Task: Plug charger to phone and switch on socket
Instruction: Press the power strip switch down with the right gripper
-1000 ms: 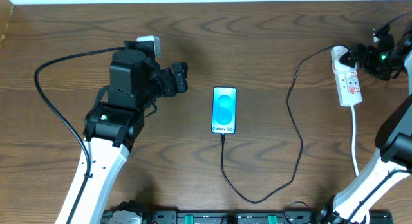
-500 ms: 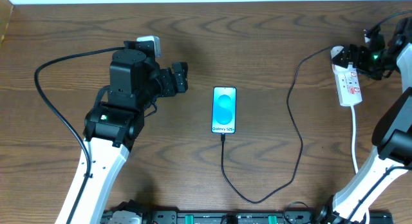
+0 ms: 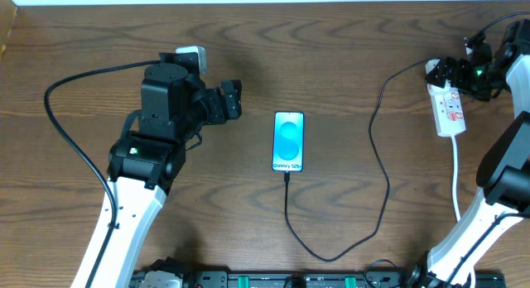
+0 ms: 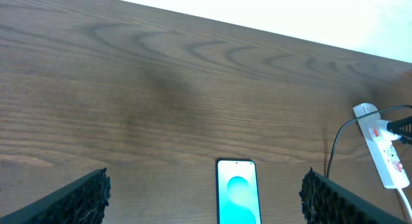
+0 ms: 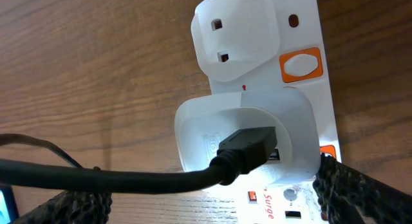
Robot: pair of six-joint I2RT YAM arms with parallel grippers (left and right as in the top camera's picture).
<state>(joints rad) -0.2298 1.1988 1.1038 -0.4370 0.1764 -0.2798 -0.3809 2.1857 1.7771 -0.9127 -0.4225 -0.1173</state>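
Overhead view shows the layout. The phone is laid flat in the middle of the counter, screen up and lit; the charger is seen to run from its lower edge, down in a loop and then up toward the socket. The tip appears to be seated in the phone, so this step is judged as done, though the joint is too small to be confirmed. The socket is placed at the far right edge, well apart from the phone; this is probably why the work is divided between the two arms.

The left pincer is held beside the phone, apart from it. In the left wrist view its fingers are spread wide and nothing is gripped; the phone is framed between them, further ahead.

The right pincer is held over the top end of the socket. In the right wrist view its fingers are parted and empty; the white plug of the charger is seen between them, pushed into the strip. An orange switch is shown beside the free outlet; a second one is partly hidden just beside one finger, next to the occupied outlet. This second switch is judged to be the one that must be pressed; whether it is already on cannot be told.
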